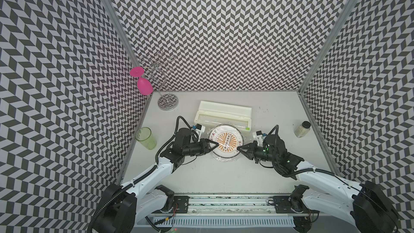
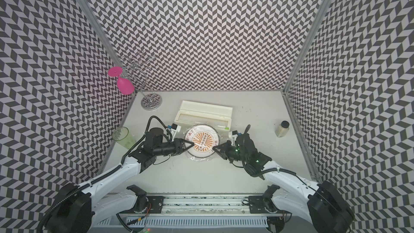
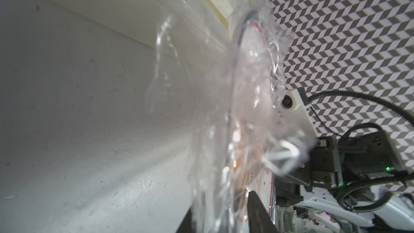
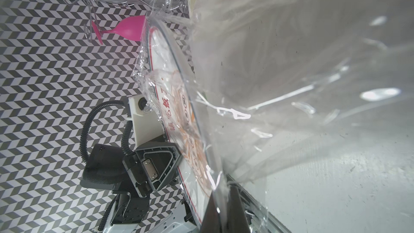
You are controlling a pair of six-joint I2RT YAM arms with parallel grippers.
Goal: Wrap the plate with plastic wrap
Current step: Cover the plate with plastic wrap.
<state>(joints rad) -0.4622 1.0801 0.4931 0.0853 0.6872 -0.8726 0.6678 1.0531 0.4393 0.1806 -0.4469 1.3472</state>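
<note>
The two arms reach in from the near side of the table (image 1: 212,175). In the middle the plate is held up off the table, with the plastic wrap (image 1: 224,159) spread over it and crinkled past its near edge. The left gripper (image 1: 214,145) points at the plate's left edge. Wrap lies between its fingers (image 3: 257,216), and it is partly open. The right gripper (image 1: 239,149) is at the plate's right edge, pinched tight, with wrap bunched in its tips. The green cup (image 1: 145,137) stands at the left and the jar (image 1: 302,128) at the right. Just behind the plate is the long white box (image 1: 224,110). In the far left corner, the pink glass (image 1: 143,86) hangs on the wire rack (image 1: 168,103).
</note>
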